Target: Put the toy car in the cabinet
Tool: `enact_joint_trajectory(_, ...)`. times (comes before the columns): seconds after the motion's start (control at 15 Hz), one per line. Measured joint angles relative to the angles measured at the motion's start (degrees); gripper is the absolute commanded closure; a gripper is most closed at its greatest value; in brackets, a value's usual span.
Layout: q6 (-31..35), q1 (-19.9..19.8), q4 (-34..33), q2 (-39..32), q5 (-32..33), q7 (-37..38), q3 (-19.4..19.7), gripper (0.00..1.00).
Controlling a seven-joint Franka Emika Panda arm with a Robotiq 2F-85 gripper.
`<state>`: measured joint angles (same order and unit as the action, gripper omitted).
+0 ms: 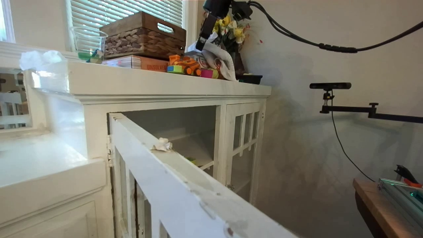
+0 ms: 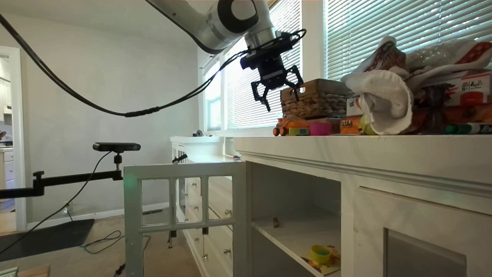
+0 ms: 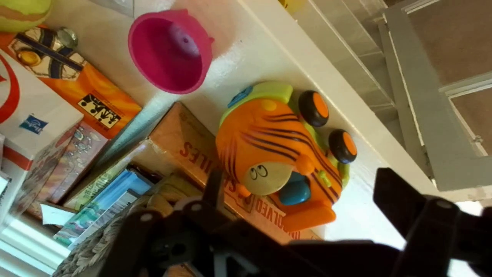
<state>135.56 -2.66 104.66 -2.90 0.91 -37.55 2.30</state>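
The toy car [image 3: 265, 138] is orange with dark stripes, a green base and black wheels. It sits upright on the flat top of the cream-white cabinet [image 2: 346, 150], near its front edge; it shows in both exterior views [image 1: 188, 64] [image 2: 294, 124]. My gripper [image 2: 282, 104] is open and empty, pointing down above the car and apart from it. In the wrist view its fingers lie on either side of the car's front end. The cabinet's near glass-paned door [image 1: 198, 185] stands wide open, and the inner shelf [image 2: 303, 227] shows. Another door [image 1: 243, 138] is shut.
A pink cup [image 3: 169, 52] stands beside the car. An orange game box [image 3: 246, 204] and a wicker basket [image 2: 319, 98] lie behind it. A white cloth [image 2: 384, 104] and a flower vase [image 1: 234, 36] stand farther along. The shelf holds a yellow cup [image 2: 319, 254].
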Motion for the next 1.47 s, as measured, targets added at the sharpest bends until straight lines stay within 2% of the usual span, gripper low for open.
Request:
enact_joint_trajectory(0.53, -1.2, -0.7, -2.2, -2.7, -11.7, -20.6, -0.2, 0.0)
enact_joint_trajectory(1.0, -4.8, -1.5, -7.6, -6.9, -12.0, -30.3, -0.5, 0.0)
enact_joint_trajectory(1.47, -7.7, -1.6, -12.2, -11.0, -11.5, -35.6, -1.5, 0.0)
